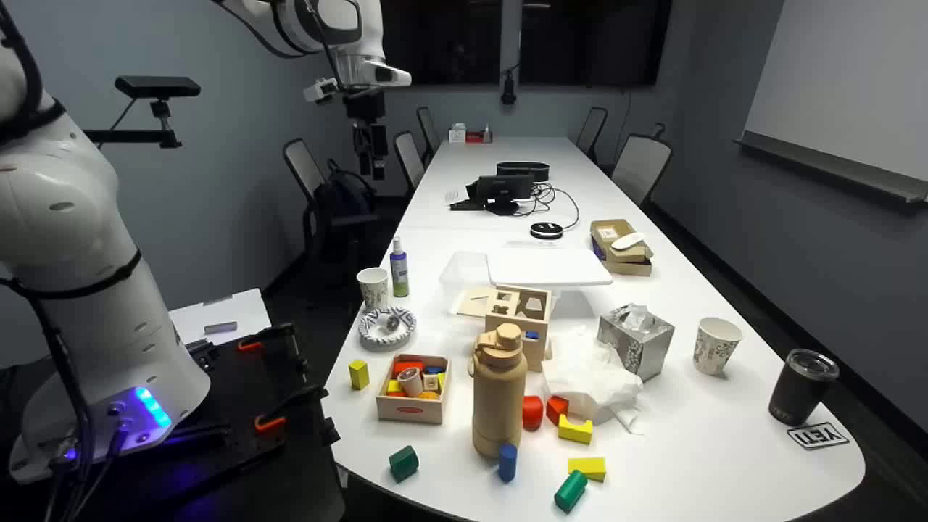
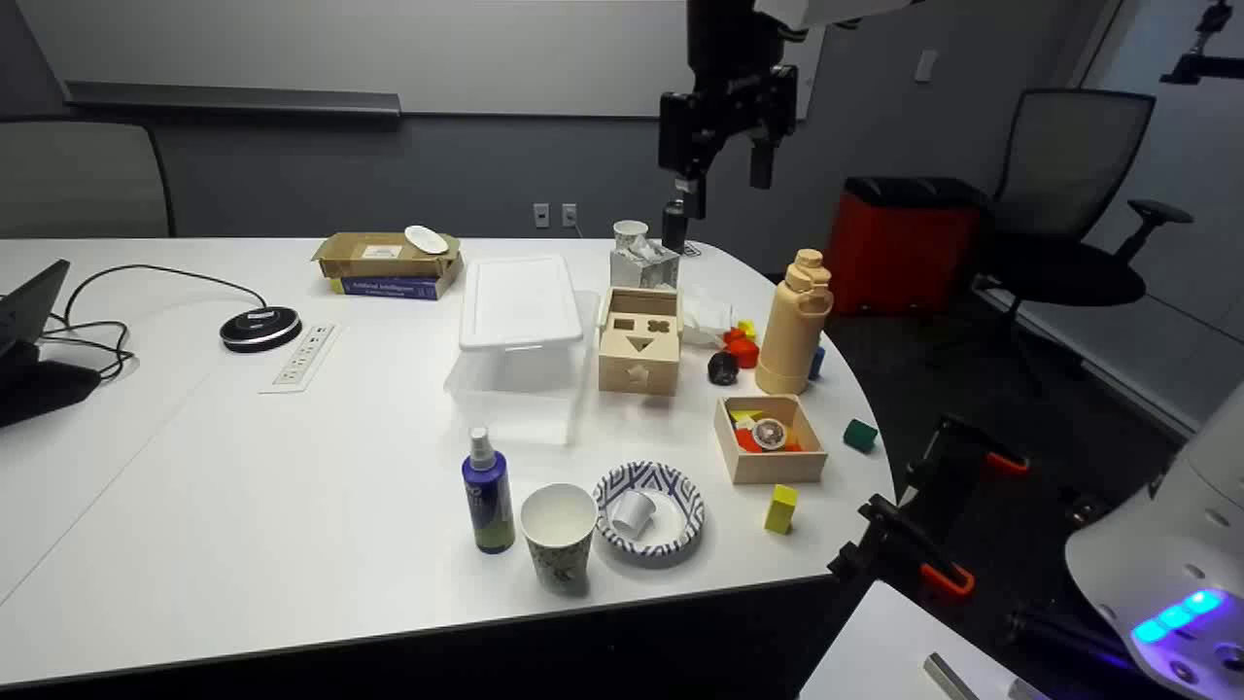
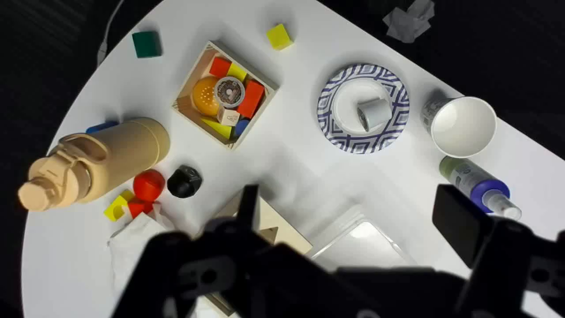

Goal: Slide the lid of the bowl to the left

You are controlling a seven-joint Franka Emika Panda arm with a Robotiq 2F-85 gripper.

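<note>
Along the near long edge of the table (image 2: 243, 544) stands a paper bowl (image 2: 674, 517), round, its rim blue-patterned; a paper cup (image 2: 559, 537) is upright beside it. Toward the rounded end: a square wooden tray (image 2: 777, 469) holding painted blocks (image 3: 250, 99), and a beige, cylindrical flask (image 2: 789, 335). Farther in, a wooden box (image 2: 617, 362) with cut-out shapes stands beside a clear plastic box (image 2: 510, 413). The lid (image 2: 522, 301), flat, white and rectangular, rests on the latter, set toward the far long edge, leaving the near side uncovered. Beyond, a grey patterned tissue box (image 2: 632, 270). The arm (image 1: 370, 29) is raised; the gripper (image 2: 728, 197) hangs pointing down, well above the table, its fingers (image 3: 457, 223) spread wide.
</note>
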